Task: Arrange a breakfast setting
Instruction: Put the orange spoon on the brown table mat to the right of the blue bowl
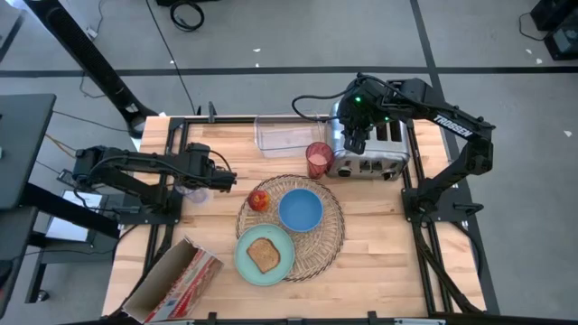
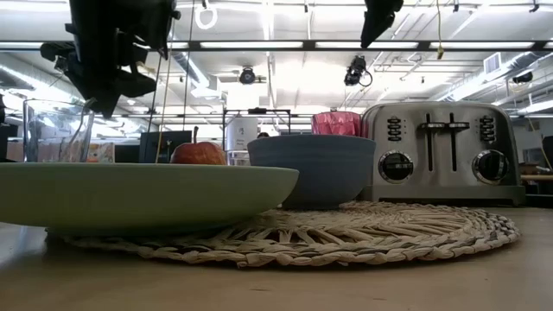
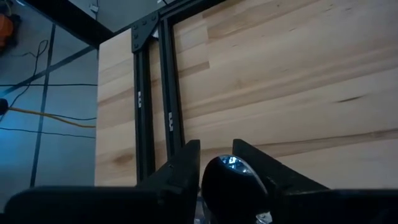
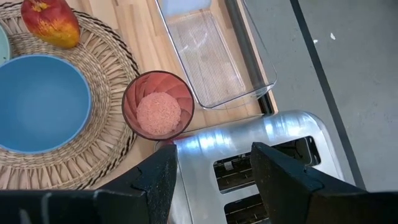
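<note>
On the round wicker placemat [image 1: 321, 248] lie the blue bowl [image 1: 300, 209], the red apple [image 1: 259, 199] and the mint-green plate [image 1: 244, 271] with the toast slice [image 1: 264, 255]. The pink cup [image 1: 318, 159] stands at the mat's far edge, beside the toaster [image 1: 379, 161]. At the table's left my left gripper [image 1: 226, 181] hangs over a clear glass [image 2: 52, 130], closing on a small utensil [image 3: 230, 180] of which only a dark, shiny, rounded end shows. My right gripper [image 4: 214, 174] hovers open above the toaster, with nothing between its fingers. My left gripper has the utensil's dark rounded end [image 3: 214, 183] between its two fingers [image 3: 180, 171], not yet closed on it. The fingers slant down from the table's left side. The rest of the utensil is hidden below the fingers, so I cannot tell how it sits.
A clear plastic bin [image 1: 284, 135] stands at the far edge, left of the toaster. A long cardboard box [image 1: 176, 280] lies at the near left corner. Black frame rails [image 3: 152, 106] run along the table's left edge. Bare wood lies between the glass and the mat.
</note>
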Available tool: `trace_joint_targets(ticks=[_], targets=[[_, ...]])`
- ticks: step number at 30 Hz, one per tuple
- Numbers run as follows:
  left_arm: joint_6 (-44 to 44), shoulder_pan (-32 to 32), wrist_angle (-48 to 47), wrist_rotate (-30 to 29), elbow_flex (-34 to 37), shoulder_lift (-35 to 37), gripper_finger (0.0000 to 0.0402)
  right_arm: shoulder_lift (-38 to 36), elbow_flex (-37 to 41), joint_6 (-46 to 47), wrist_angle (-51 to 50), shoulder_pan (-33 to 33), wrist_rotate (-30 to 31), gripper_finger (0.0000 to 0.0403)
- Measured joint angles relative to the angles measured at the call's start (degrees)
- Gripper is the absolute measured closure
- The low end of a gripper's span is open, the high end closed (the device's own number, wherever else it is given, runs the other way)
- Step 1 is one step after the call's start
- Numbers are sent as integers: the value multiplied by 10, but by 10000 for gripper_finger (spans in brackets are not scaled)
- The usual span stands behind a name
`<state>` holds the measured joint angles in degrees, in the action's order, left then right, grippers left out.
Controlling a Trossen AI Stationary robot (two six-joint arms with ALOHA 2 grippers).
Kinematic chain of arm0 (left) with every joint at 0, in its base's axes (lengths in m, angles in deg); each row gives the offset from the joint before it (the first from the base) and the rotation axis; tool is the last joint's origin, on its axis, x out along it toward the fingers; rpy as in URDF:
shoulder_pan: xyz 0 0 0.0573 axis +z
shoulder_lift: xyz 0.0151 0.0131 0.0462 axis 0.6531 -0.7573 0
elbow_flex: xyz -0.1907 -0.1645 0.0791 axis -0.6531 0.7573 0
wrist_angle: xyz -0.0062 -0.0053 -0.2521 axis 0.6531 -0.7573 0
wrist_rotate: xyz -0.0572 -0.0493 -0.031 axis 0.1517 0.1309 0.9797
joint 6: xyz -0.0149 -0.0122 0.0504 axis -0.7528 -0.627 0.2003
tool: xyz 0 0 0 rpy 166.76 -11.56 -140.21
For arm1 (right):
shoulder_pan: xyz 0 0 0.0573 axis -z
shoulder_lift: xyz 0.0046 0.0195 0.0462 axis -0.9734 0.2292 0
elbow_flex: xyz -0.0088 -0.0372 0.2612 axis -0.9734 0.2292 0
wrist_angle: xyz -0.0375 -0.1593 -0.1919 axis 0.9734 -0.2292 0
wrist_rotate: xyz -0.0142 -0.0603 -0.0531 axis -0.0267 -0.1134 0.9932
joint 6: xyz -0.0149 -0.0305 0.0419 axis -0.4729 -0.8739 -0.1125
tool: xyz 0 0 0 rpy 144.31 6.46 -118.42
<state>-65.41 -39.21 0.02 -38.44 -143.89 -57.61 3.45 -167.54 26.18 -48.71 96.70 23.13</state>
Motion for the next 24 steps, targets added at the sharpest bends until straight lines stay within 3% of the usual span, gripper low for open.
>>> trace_joint_targets(ticks=[6,16,24], targets=[[0,0,-4,0,0,0,301,0,0,-19,0,0,2,192],[-10,0,-4,0,0,0,355,0,0,-64,2,0,34,192],[-10,0,-10,0,0,0,363,-18,0,-101,23,-9,65,192]])
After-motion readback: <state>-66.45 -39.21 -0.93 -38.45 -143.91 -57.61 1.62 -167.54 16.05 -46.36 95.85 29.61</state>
